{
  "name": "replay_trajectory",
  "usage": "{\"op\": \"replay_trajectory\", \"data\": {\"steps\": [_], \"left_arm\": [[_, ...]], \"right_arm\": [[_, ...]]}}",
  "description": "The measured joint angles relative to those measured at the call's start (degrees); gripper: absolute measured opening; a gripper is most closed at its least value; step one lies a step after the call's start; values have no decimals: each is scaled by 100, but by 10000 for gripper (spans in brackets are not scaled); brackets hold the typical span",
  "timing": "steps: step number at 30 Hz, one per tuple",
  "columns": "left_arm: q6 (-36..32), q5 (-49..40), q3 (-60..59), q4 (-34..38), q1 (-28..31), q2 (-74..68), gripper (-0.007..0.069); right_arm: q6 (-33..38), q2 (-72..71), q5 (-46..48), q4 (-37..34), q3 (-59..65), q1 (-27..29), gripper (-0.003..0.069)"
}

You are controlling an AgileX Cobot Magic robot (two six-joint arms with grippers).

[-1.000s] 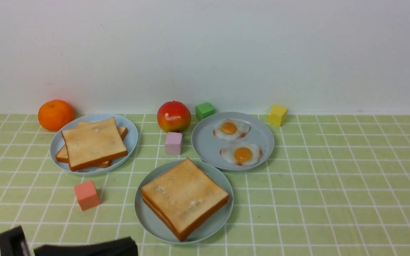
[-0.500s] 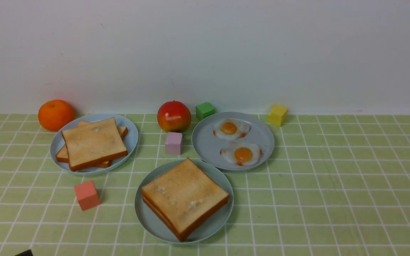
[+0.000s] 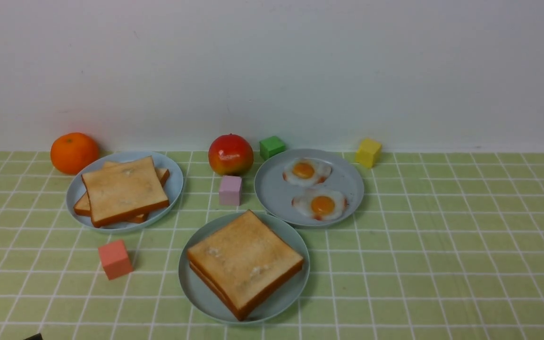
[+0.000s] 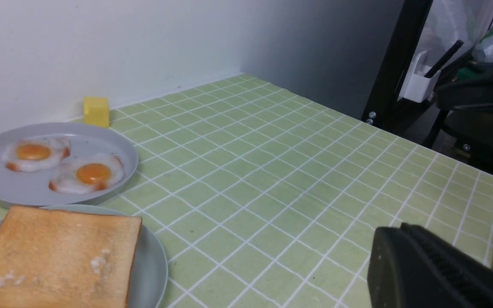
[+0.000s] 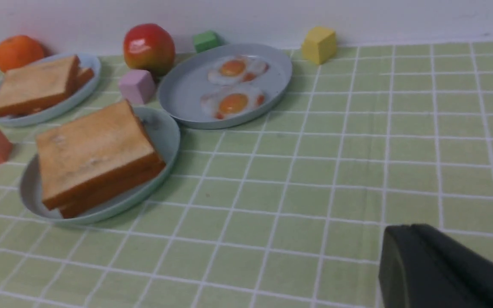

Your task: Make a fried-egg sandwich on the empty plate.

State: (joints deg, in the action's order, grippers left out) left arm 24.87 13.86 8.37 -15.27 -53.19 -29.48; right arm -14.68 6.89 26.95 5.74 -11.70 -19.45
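Observation:
Two golden-brown toast slices (image 3: pixel 246 259) lie stacked on the pale mint plate (image 3: pixel 199 298) near the table's front, also seen in the right wrist view as toast (image 5: pixel 92 149) on the plate (image 5: pixel 166 128). What lies between the slices is hidden. My left gripper (image 4: pixel 402 227) is shut with nothing in it, in front of that plate (image 4: pixel 150 265). My right gripper (image 5: pixel 407 226) is also shut and empty, over the cloth well right of the plate. Only a dark sliver of the left arm (image 3: pixel 33 336) shows in the front view.
A grey-blue plate (image 3: pixel 272 189) behind holds two fried eggs (image 3: pixel 321 205). Another plate (image 3: pixel 174 185) at back left holds toast slices (image 3: pixel 123 189). An orange (image 3: pixel 73 152), an apple (image 3: pixel 230 154) and lilac (image 3: pixel 230 190), green (image 3: pixel 272 147), yellow (image 3: pixel 368 152) and salmon (image 3: pixel 115 259) cubes stand around.
The left arm, dark at the bottom left a second ago, has drawn back almost out of the front view. The food and plates have not moved.

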Motion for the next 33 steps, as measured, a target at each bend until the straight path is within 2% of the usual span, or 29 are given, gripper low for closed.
{"op": "replay_trajectory", "data": {"steps": [6, 10, 16, 25, 33], "left_arm": [[0, 0, 0, 0, 0, 8, -13], [0, 0, 0, 0, 0, 8, -13], [0, -31, 0, 0, 0, 16, -13], [0, -122, 0, 0, 0, 16, -5], [0, -127, 0, 0, 0, 16, 1]], "right_arm": [[209, -287, -829, -46, 727, 1433, -13], [512, -681, -1092, -260, 1285, 1994, -13], [671, -751, -744, -233, 1319, 2089, -13], [1419, -751, -494, -417, 1277, 2089, -13], [1468, -751, -483, -452, 1270, 2089, -13]]}}
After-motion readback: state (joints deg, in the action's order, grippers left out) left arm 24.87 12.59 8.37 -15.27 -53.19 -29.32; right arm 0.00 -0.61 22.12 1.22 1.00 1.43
